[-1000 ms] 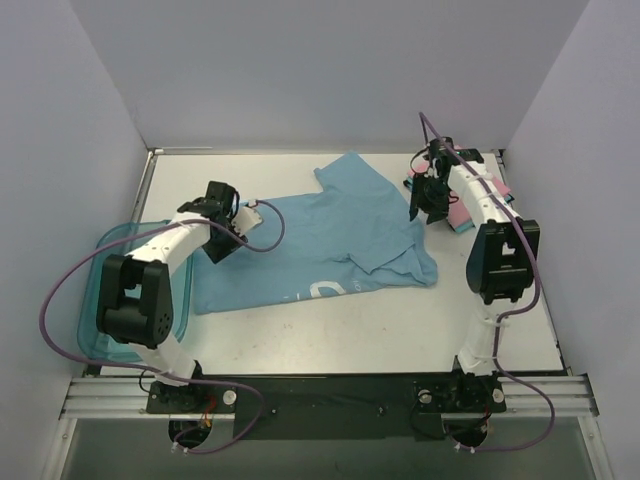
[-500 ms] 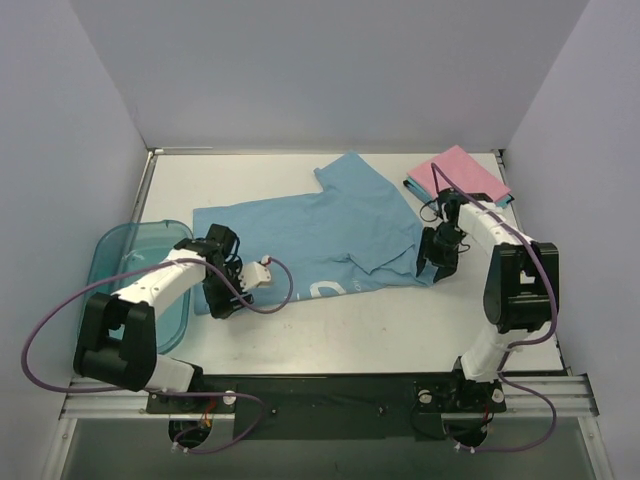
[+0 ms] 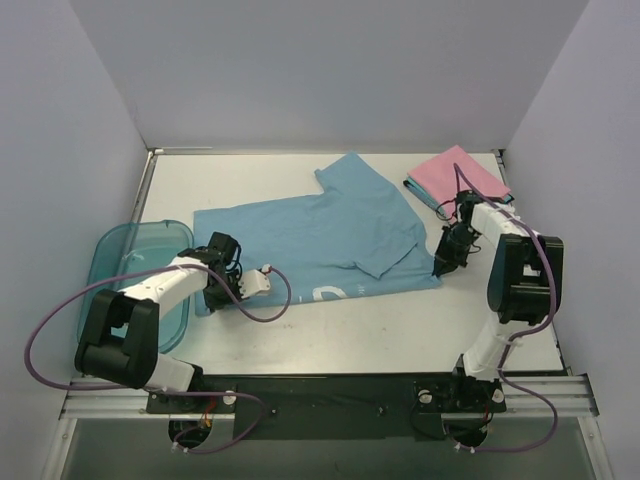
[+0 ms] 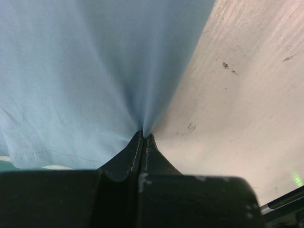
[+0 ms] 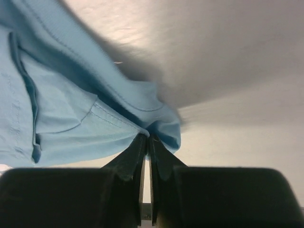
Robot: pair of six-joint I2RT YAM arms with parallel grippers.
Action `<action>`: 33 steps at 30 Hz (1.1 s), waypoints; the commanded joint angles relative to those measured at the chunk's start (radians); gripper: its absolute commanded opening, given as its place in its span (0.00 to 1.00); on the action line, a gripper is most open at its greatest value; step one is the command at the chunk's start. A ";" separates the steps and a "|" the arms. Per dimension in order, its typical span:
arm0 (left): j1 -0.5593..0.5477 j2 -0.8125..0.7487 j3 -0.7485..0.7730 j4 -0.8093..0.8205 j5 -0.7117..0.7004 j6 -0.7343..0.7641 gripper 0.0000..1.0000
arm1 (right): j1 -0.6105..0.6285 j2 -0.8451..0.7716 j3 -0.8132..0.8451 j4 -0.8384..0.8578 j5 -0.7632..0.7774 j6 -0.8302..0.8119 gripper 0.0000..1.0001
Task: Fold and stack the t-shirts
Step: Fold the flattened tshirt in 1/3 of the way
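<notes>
A light blue t-shirt (image 3: 320, 235) lies spread on the white table, one sleeve folded over its right side. My left gripper (image 3: 212, 290) is shut on the shirt's near left hem corner; in the left wrist view the cloth (image 4: 95, 76) runs into the closed tips of the left gripper (image 4: 143, 135). My right gripper (image 3: 440, 268) is shut on the near right corner; the right wrist view shows bunched hem (image 5: 142, 118) pinched at the right gripper (image 5: 147, 137). A folded pink t-shirt (image 3: 458, 174) lies on a teal one at the back right.
A translucent teal plastic bin (image 3: 120, 270) sits at the table's left edge, close to my left arm. Grey walls close in the back and both sides. A purple cable loops from each arm over the near part of the table.
Both grippers came down and back onto the blue shirt's near corners and shut on them. The right arm left the pink stack, which now shows mostly.
</notes>
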 commanded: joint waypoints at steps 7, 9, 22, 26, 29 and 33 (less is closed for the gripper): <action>-0.002 -0.087 -0.029 -0.062 0.047 0.072 0.00 | -0.112 -0.159 -0.127 -0.174 -0.005 -0.001 0.00; -0.004 -0.082 -0.027 -0.072 0.067 0.074 0.00 | -0.112 -0.168 -0.161 -0.174 -0.013 0.006 0.00; 0.017 -0.038 0.193 -0.318 0.157 0.110 0.60 | -0.120 -0.257 -0.216 -0.137 0.058 0.065 0.42; 0.108 0.017 0.333 -0.280 0.208 0.049 0.61 | -0.120 -0.306 -0.256 -0.127 -0.019 0.075 0.47; 0.149 0.117 0.367 -0.227 0.190 0.026 0.61 | -0.127 -0.291 -0.287 -0.086 -0.028 0.075 0.52; 0.152 0.201 0.405 -0.204 0.187 0.047 0.61 | -0.137 -0.210 -0.310 -0.010 -0.071 0.085 0.52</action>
